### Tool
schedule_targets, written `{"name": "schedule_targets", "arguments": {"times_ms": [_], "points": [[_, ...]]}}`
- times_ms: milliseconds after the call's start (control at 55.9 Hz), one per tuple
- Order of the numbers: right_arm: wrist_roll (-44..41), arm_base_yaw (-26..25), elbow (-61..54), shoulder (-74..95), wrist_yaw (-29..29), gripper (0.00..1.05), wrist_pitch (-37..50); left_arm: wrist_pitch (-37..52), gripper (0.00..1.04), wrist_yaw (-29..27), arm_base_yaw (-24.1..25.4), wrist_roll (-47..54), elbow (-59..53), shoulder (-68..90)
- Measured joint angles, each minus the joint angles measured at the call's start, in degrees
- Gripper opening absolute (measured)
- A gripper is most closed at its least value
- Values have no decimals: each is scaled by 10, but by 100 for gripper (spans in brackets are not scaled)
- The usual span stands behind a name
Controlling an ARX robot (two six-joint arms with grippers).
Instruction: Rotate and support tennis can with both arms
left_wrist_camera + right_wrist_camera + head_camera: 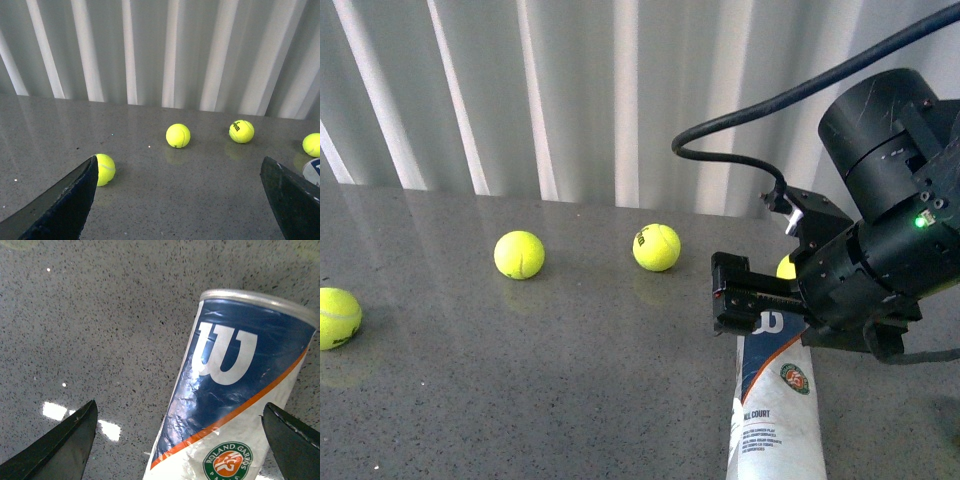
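The tall clear plastic tennis can (775, 410), with its white and navy label, white "W" logo, orange stripe and round emblem, appears to lie on its side on the grey speckled counter (570, 400). Its metal rim (260, 299) points away from the robot.

The bulky black right arm (885, 210) hangs over the rim end of the can. A small green light (923, 221) glows on its housing, and a black cable (740, 120) loops up and away above the can. In the right wrist view the right fingers (60, 447) stand wide apart, one on each side of the can. The can sits much nearer one finger than the other, and no contact with either one shows.

The left fingers (62, 205) are also spread wide, with nothing between them but bare counter. Only a small navy and white edge of the can shows just beside one of them, at the border of that view.

Four yellow tennis balls rest on the counter. The nearest ball (786, 267) lies just beyond the can's rim, half hidden by the right arm. A second ball (656, 247) sits beyond the can to the robot's left, and a third ball (519, 254) lies further left. The fourth ball (338, 317) is the farthest from the can. A white pleated backdrop (570, 90) rises at the counter's far edge, well beyond the can.
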Motion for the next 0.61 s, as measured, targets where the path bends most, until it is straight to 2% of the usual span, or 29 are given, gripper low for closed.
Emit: {"name": "schedule_targets", "arguments": {"times_ms": [554, 608], "points": [[14, -7, -33, 43, 7, 97, 54, 0, 98, 0, 0, 0, 0, 0], [14, -8, -35, 43, 9, 91, 55, 0, 98, 0, 0, 0, 0, 0]]}}
